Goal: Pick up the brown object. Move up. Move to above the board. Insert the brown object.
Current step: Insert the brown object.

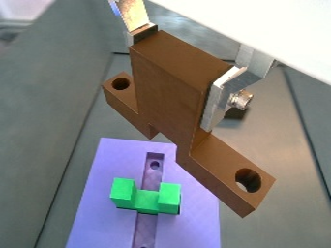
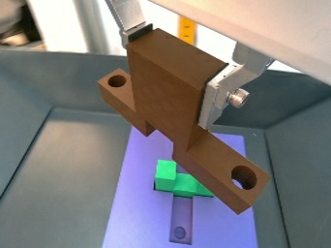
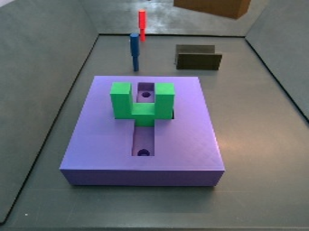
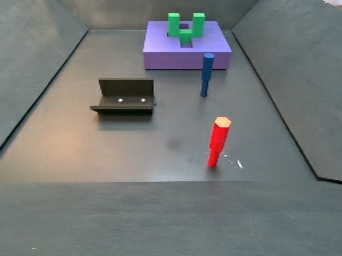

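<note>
A dark grey floor (image 4: 94,150) with low grey walls around it carried everything. In both wrist views the hand (image 1: 181,73) (image 2: 179,70) hung high over that floor, its 2 silver fingers (image 1: 223,97) (image 2: 220,95) pinching the thick block part of the brown object (image 1: 175,92) (image 2: 168,87) from opposite sides. The piece's flat bar stuck out past the fingers both ways, with 1 round hole near each end. In a side view only a brown corner (image 3: 215,6) showed at the upper edge, well clear of the floor.

Below the hand lay the lavender board (image 1: 97,199) (image 2: 135,208) (image 3: 103,135) (image 4: 158,52), its long central slot under the held piece. A green U-shaped block (image 1: 142,196) (image 2: 168,174) (image 3: 140,101) (image 4: 186,27) stood across that slot, prongs up. Off the board and away from the hand stood the fixture (image 3: 197,58) (image 4: 124,97), a blue peg (image 3: 134,50) (image 4: 207,75) upright, and a red peg (image 3: 141,23) (image 4: 218,143).
</note>
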